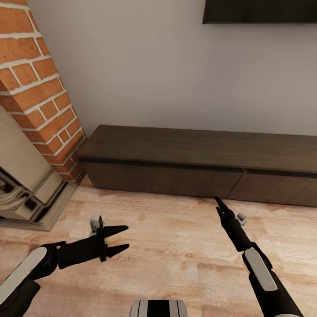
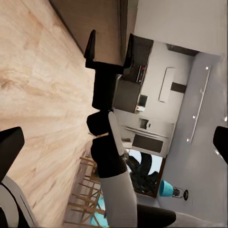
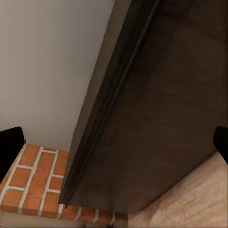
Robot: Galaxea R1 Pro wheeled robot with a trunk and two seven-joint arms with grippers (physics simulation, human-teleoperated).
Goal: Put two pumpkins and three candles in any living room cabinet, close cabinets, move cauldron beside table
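The cabinet [image 1: 198, 163] is the long, low dark-brown unit against the pale wall, and its drawer fronts sit flush. My right gripper [image 1: 218, 202] points at the middle of its front, a short way off above the floor. The left wrist view shows this right gripper [image 2: 111, 37] open and empty. The right wrist view looks closely at the cabinet front [image 3: 166, 118], with a finger [image 3: 9, 145] at each edge. My left gripper [image 1: 127, 237] hovers open and empty over the floor, further back and to the left. Pumpkins, candles, cauldron and table are out of view.
A red brick chimney [image 1: 39, 88] with a pale fireplace surround [image 1: 26, 189] stands at the left, close to the cabinet's end. A dark TV [image 1: 259, 11] hangs on the wall above. Light wood floor [image 1: 176, 259] stretches between me and the cabinet.
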